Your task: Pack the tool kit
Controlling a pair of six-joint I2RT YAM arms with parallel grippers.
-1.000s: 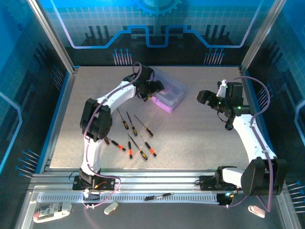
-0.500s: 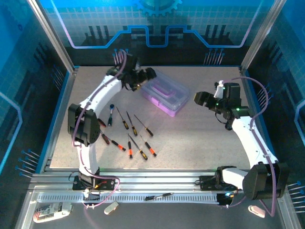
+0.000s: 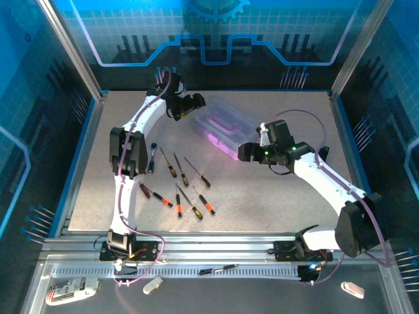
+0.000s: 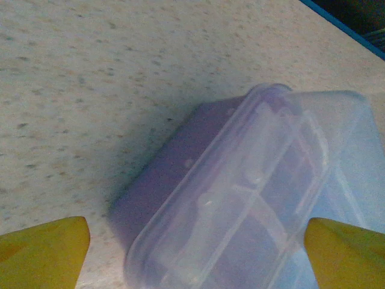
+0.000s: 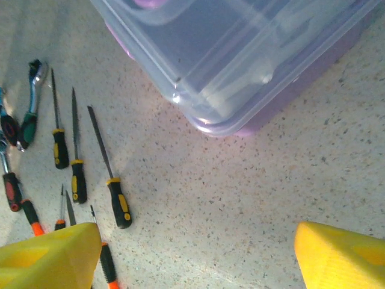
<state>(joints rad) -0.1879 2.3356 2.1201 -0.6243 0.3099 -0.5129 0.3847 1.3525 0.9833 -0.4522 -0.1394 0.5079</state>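
Purple-based and clear-lidded, the tool case [image 3: 224, 129] sits closed toward the back of the speckled table [image 3: 281, 196]. It is set on a slant, with bare surface along every edge, and is well apart from the blue side rail [image 3: 81, 160]. The left gripper [image 3: 195, 104] hovers just beside the case's far-left end with its jaws wide apart. In its wrist view the yellow fingertips [image 4: 42, 253] stand either side of a rounded lid corner, and I cannot tell whether either touches it. The right gripper [image 3: 243, 152] hangs near the case's front-right end, also spread open and holding nothing, its fingertips [image 5: 343, 259] over bare table just short of the case's corner. The screwdrivers [image 3: 186, 180] lie loose in a scattered fan left of centre, with a strip of open table between their tips and the case's near long edge. A green-handled tool with a metal head [image 5: 27, 123] lies at the fan's left side. Open surface stretches across the table's right front, beneath the right arm.
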